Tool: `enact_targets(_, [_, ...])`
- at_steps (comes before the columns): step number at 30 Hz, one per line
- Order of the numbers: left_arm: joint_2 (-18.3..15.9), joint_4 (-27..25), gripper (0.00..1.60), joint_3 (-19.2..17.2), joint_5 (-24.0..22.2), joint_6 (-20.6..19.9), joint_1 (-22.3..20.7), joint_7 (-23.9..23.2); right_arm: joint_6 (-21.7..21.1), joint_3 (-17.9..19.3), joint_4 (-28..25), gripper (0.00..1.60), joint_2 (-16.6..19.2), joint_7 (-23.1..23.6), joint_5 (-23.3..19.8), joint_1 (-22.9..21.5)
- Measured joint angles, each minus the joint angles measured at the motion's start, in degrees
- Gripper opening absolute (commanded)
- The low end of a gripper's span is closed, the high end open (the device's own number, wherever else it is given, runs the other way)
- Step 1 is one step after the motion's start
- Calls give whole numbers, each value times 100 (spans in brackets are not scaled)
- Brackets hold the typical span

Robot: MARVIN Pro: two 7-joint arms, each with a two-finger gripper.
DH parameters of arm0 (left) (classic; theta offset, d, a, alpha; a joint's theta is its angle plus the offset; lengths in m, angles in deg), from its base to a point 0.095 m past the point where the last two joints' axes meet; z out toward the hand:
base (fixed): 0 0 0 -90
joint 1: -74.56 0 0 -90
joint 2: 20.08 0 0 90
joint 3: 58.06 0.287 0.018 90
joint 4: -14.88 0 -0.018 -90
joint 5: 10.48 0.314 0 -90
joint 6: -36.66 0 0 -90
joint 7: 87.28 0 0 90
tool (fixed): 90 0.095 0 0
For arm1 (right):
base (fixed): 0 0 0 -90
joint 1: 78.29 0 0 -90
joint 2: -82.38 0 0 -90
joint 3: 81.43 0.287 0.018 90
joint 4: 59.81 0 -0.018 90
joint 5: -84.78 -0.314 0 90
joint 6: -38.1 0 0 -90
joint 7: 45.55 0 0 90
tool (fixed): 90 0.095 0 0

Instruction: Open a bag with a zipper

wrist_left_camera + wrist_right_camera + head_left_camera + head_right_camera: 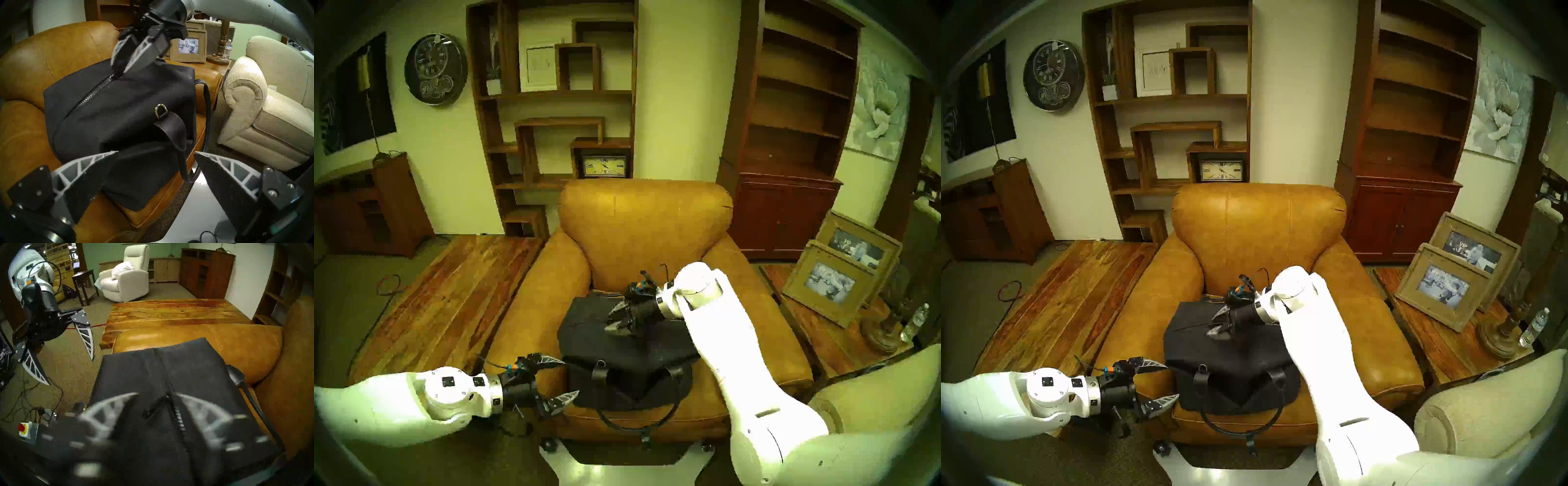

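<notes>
Tan leather armchair [639, 234] fills the middle, the bag [626, 353] on its seat. Nearest, at the bag's left corner, the left gripper [563, 380] gapes empty. Farther, the right gripper [157, 400], blurred, straddles the zipper [91, 96] with fingers parted, gripping nothing.

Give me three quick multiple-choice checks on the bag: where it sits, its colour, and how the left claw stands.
1. The bag rests on: A) the tan leather armchair B) the wooden side table C) the carpet.
2. The bag is: A) brown B) black C) cream.
3. The left claw is: A) shut on a handle B) shut on the zipper C) open, beside the bag.

Key: 1 A, it lies on the seat cushion; 2 B, black canvas throughout; 3 C, its fingers are spread wide and hold nothing.
</notes>
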Motion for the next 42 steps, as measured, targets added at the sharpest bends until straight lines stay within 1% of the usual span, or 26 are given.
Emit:
enact_targets(8, [-2,1,160,18,-6,-1,-12,5,-117,335,-739,160,-128,282,-438,390])
enact_targets(12, [-3,2,160,23,-7,-1,-15,7,-141,470,-956,160,-113,341,-502,540])
enact_targets(18, [-4,4,160,36,-12,-2,-25,14,-154,855,-1470,160,85,464,-589,994])
enact_targets(22, [-5,5,160,43,-15,-3,-29,17,-154,1088,-1720,160,218,527,-616,1255])
enact_targets(27, [-6,6,160,57,-18,-3,-38,24,-103,1566,-2142,160,451,588,-651,1701])
enact_targets(30, [-6,6,160,61,-20,-3,-41,26,-77,1701,-2251,160,511,591,-659,1845])
enact_targets(33, [-7,7,160,68,-22,-3,-46,29,-18,1896,-2460,160,589,591,-667,2105])
enact_targets(38, [-8,8,160,79,-25,-3,-53,34,84,2026,-2694,160,606,591,-679,2462])
enact_targets(42, [-8,8,160,84,-27,-3,-59,37,170,2017,-2813,160,542,591,-689,2735])
